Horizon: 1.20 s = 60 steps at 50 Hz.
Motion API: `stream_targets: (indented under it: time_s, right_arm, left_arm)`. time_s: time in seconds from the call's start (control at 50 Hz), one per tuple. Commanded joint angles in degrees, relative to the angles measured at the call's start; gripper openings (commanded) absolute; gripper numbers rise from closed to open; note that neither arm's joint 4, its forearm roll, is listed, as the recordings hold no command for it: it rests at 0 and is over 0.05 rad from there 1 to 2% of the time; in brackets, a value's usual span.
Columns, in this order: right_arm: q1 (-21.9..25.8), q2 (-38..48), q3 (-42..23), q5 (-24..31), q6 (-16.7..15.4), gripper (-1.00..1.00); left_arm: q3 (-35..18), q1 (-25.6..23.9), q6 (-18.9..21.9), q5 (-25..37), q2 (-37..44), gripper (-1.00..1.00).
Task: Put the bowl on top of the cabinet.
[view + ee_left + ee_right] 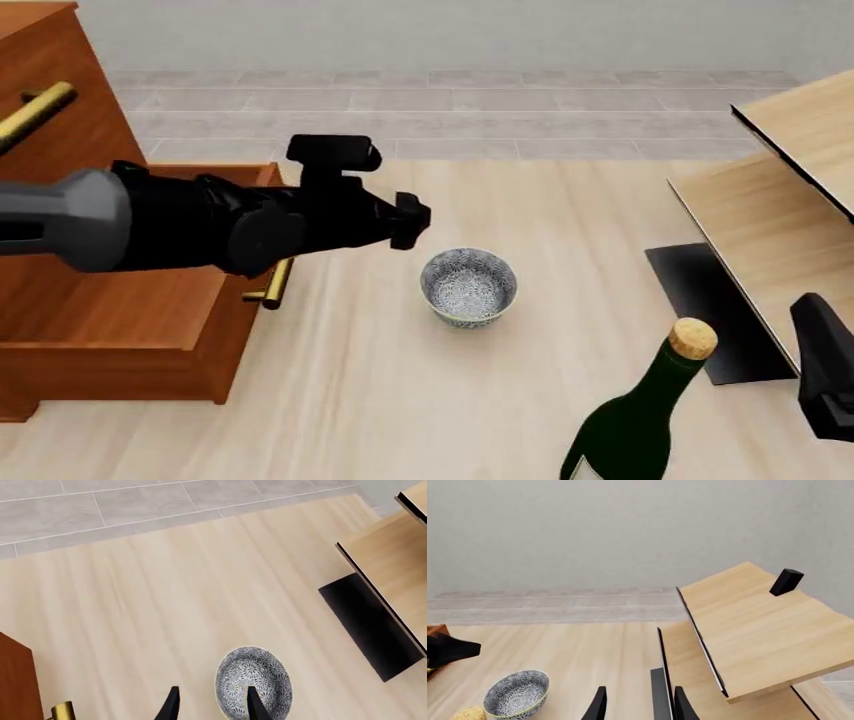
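At the left of the front view stands the cabinet (pixel 94 290) with its brass handle (pixel 276 285), and the left arm (pixel 200 225) reaches across it toward the bowl (pixel 469 286), which sits upright on the table (pixel 400 400) just beside the cabinet. The left gripper (pixel 210 705) has its fingers apart, the fingertips still short of the bowl. Further right stand a green bottle (pixel 634 420) and a pale shelf (pixel 787 220); the right gripper (pixel 637 705), low near the shelf, is also spread apart and holds nothing.

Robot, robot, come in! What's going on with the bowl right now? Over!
Left gripper open, nearest the bowl, holding nothing. Right gripper open, empty. Bowl upright on the table, not yet on the cabinet. Bottle stands nearby.
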Motion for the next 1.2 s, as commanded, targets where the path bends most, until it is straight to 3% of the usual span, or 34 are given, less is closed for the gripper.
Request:
stream_targets:
  time_s: [0.02, 0.5, 1.2]
  right_arm:
    - [0.13, 0.01, -0.08, 0.02, 0.12, 1.0]
    - [-0.08, -0.04, -0.16, -0.27, 0.33, 1.0]
    - [-0.1, -0.04, 0.01, -0.67, 0.66, 1.0]
  left_arm:
    - [-0.92, -0.8, -0.92, -1.44, 3.74, 1.0]
    - [0.08, -1.77, -3.31, -5.0, 8.9, 1.0]
    - [0.48, -2.21, -3.3, -8.13, 14.09, 1.0]
